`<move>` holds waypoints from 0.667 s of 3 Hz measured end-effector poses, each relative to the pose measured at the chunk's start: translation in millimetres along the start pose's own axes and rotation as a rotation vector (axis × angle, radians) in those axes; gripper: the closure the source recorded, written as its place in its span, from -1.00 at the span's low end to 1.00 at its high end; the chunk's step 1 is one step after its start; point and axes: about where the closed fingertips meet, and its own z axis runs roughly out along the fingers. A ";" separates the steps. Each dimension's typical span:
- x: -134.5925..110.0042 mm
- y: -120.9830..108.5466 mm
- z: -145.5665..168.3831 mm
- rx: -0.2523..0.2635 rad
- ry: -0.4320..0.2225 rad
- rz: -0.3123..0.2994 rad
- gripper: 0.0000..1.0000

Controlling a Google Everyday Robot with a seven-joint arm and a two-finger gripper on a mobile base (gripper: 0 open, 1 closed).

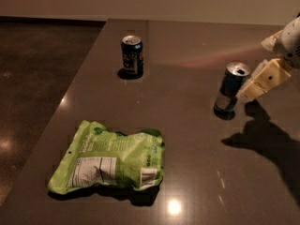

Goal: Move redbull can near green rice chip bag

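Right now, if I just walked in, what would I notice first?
The big green rice chip bag lying flat at the front left pops out first. Then the gripper at the right edge, close beside the upright redbull can. A dark blue can stands farther back.

**Cream gripper beside redbull can**

Hangs at the right of the redbull can, slanting down-left from the white wrist higher up. Ends just beside the can's upper right side, contact unclear.

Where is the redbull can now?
In the camera view, the redbull can stands upright on the right of the table, apart from the green rice chip bag at lower left, with the tool close on its right.
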 end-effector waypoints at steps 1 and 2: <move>-2.7 -1.6 12.2 0.012 -0.040 0.011 -1.00; -6.3 1.2 23.3 0.001 -0.057 0.014 -1.00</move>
